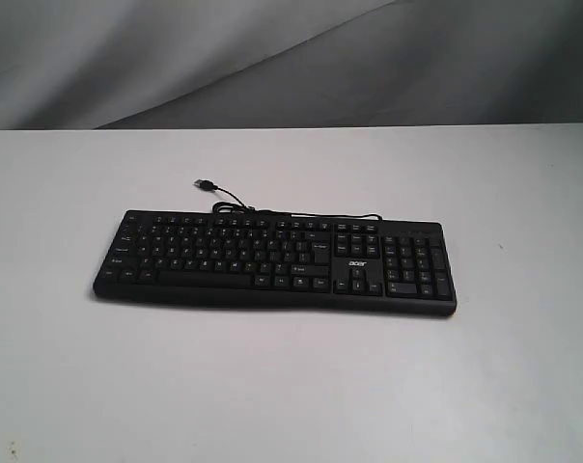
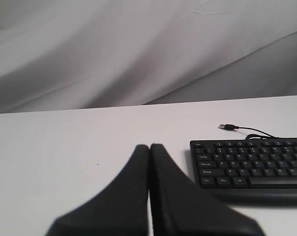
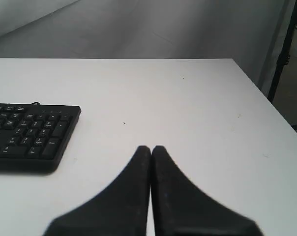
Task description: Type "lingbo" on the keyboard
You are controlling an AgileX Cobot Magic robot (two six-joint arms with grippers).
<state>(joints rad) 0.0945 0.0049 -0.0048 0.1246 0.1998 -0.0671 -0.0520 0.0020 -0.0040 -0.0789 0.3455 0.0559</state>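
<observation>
Two grippers waiting beside black Acer keyboard [image 1: 272, 260]: left gripper [image 2: 149, 146] off its letter-key end, right gripper [image 3: 151, 147] off its number-pad end, both pressed together, presumably as narrow key-poking tips.

Light soft, diffuse, even. Bench [image 1: 272, 386] bright white, near clipping, faint pink cast in exterior view. Thin soft-edged shadow under keyboard [image 2: 252, 162] front edge, ahead-right of left end effector [image 2: 149, 146]. Key legends smeared, mostly unreadable. Left end effector, right end effector [image 3: 151, 148] close to lens, soft-focus, blacks crushed. Backdrop [image 2: 114, 49] beyond both dim grey, noisy.
</observation>
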